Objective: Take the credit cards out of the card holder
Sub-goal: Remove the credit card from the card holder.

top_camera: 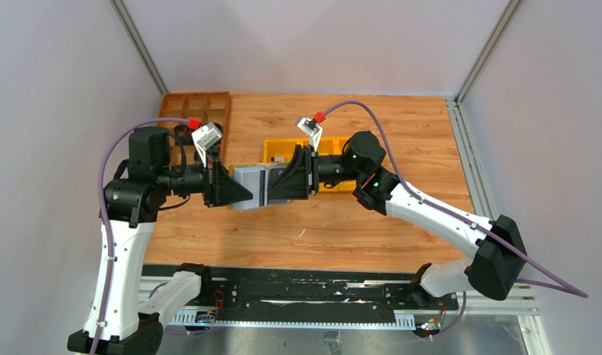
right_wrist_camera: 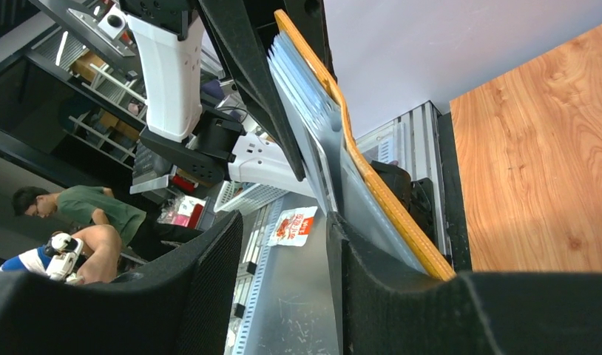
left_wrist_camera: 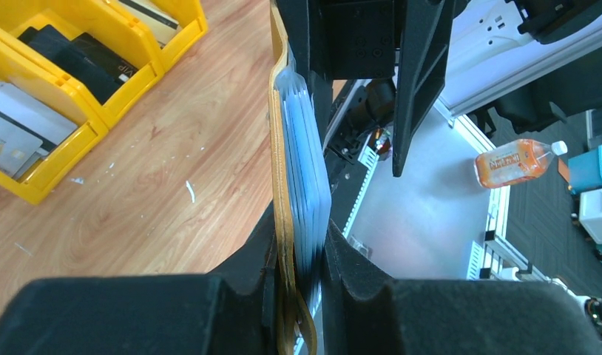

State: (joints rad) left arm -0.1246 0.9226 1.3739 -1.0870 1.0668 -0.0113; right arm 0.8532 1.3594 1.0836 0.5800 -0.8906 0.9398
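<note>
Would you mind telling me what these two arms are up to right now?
The left gripper is clamped on one end of the yellow card holder, holding it on edge above the table. The right gripper, jaws apart, is at the holder's other end, one finger against its grey pleats. Several cards already lie in the yellow bins farther back.

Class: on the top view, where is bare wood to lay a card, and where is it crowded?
Free: the near strip of table between the black rail and the held card holder; right of the yellow bins. Crowded: around the bins and wooden tray.
</note>
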